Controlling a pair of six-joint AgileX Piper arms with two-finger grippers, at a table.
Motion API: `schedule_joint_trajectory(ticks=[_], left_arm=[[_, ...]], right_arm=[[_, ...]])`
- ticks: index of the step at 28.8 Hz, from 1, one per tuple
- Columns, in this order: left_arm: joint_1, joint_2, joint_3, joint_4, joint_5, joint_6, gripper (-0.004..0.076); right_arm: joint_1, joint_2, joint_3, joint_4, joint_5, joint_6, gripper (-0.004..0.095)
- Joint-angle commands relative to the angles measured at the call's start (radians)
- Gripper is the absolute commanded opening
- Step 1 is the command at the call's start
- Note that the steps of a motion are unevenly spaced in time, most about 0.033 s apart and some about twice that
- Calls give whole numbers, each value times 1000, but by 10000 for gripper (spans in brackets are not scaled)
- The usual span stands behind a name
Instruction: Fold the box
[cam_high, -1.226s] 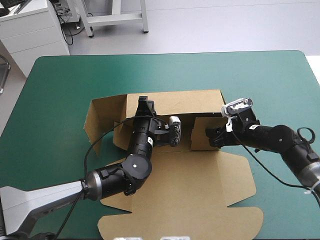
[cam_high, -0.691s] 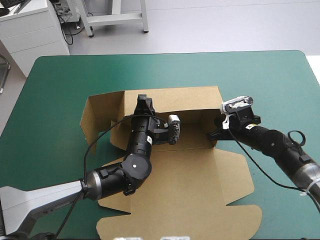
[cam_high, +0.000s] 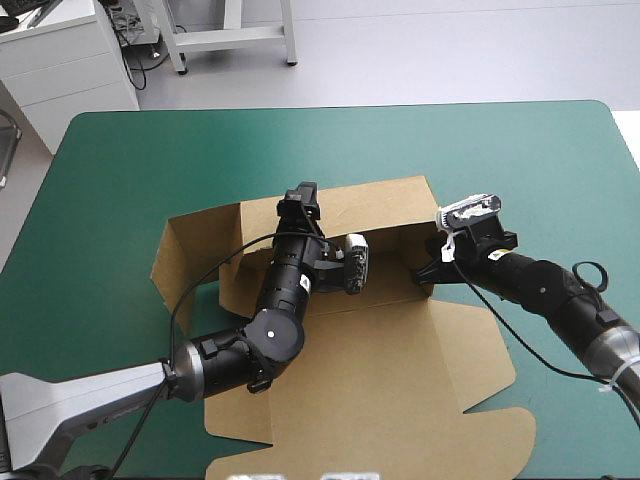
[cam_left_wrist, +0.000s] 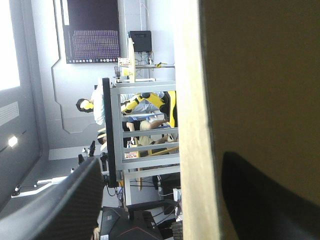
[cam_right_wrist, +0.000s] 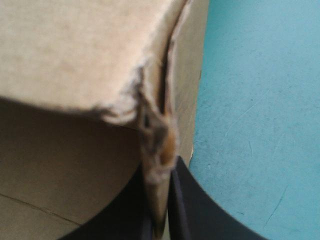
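- The brown box (cam_high: 400, 350) lies in the middle of the teal-green table (cam_high: 120, 160). Its broad lid panel (cam_high: 380, 400) is flat toward the near edge, and its far wall (cam_high: 375, 205) is raised toward the far edge.
- The left pincer (cam_high: 299, 198) reaches over the top of the far wall. In its wrist view the black fingers stand well apart with the board's edge between them, straddling it and not clamped.
- The right pincer (cam_high: 428, 268) is at the wall's right-hand end, fingers all but together and clamped on a frayed board edge, seemingly where two layers meet.
- The left side flap (cam_high: 185, 250) splays outward toward the table's left edge, not tucked.
- Step in hand, as I judge it, is standing the walls up and setting the right-hand corner.
- The next move probably calls for the left pincer to draw back from the far wall while the right one presses its flap home. After that the splayed left flap needs bringing in.
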Motion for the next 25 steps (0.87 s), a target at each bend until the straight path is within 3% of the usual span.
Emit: schedule_joint_trajectory(ticks=[1, 9, 14, 16, 19, 25], left_arm=[[-27, -36, -32, 63, 68, -17, 492], [-137, -36, -32, 65, 177, -17, 470], [-183, -36, -32, 48, 192, -17, 451], [-191, -36, -32, 12, 191, 2, 354], [-200, -36, -39, -154, 155, 86, -10], [-182, -42, -150, -677, 99, 503, -9]], right_arm=[[2, -20, -30, 31, -97, 0, -23], [0, 98, -123, 31, -119, 48, -23], [0, 171, -193, 31, -91, 66, -23], [0, 183, -202, 31, -77, 63, -23], [0, 184, -200, 26, -69, 63, -23], [0, 184, -200, 24, -47, 63, -23]])
